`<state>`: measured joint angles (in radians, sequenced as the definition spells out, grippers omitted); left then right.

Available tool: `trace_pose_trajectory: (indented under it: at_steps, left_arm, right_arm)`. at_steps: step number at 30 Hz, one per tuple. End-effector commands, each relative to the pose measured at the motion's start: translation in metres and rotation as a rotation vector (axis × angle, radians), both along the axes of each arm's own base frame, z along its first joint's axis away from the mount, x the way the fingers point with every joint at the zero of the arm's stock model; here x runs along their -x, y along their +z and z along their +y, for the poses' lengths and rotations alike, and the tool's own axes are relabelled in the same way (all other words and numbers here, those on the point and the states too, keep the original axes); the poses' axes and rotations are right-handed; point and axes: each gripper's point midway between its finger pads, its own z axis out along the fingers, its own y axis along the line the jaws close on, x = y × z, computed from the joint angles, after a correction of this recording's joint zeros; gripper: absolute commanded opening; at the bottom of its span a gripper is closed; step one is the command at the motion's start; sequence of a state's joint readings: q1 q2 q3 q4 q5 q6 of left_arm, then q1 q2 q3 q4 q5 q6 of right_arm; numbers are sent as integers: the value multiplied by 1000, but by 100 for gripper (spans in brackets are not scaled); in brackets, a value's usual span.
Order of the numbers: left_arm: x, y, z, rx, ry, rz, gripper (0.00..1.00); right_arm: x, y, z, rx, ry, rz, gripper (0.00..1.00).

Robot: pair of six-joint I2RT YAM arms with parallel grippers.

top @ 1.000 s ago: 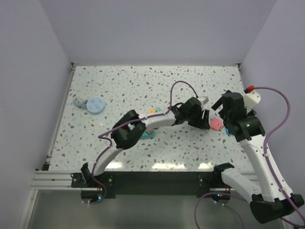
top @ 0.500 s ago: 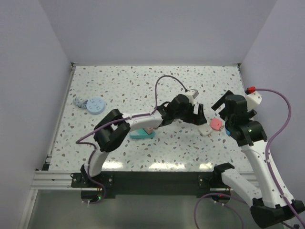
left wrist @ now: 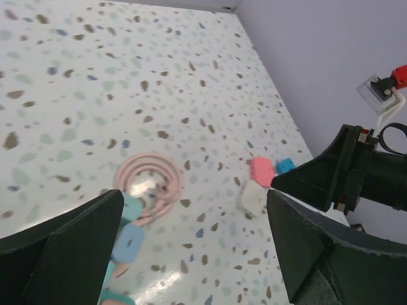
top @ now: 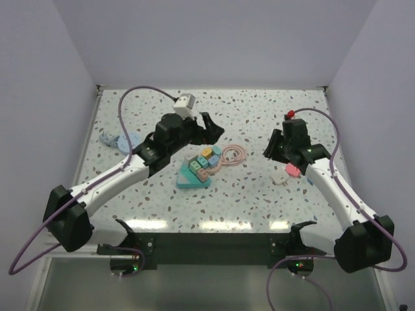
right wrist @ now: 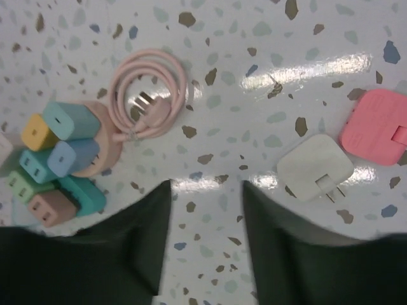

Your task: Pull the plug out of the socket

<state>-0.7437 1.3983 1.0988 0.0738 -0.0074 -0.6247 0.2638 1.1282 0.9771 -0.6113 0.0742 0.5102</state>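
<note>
Glossy smooth table (top: 259, 116), matt plastic plug (right wrist: 315, 168)

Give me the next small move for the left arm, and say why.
Probably draw the open left gripper back to the left, away from the coloured socket blocks. It hangs empty just beyond them, while the white plug and pink plug already lie loose on the table by the right gripper.

text: none legible | labels: none | brands: none | numbers: none
</note>
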Motion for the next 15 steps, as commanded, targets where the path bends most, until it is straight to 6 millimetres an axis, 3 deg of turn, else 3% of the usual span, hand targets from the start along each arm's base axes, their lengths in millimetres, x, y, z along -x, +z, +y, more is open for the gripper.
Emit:
trace_pose_trajectory:
  at_steps: [1, 3, 4, 7, 12, 15]
  left_arm:
    - [-2, -15, 54, -48, 121, 18, 100]
    - [0, -28, 78, -89, 178, 50, 100]
    - [4, -19, 86, -82, 194, 35, 100]
    - [12, -20, 108, -103, 255, 37, 100]
    - [16, -39, 149, -139, 395, 76, 100]
    - [18, -47, 162, -159, 429, 101, 100]
  right_arm:
    - [-1, -26, 15, -39, 65, 71, 35]
    - [10, -49, -3, 18, -54, 169, 0]
    - [14, -60, -18, 77, -116, 185, 0]
    - [19, -79, -32, 128, -176, 215, 0]
    - [13, -104, -6, 53, -53, 296, 0]
    - [13, -123, 2, 32, -28, 346, 0]
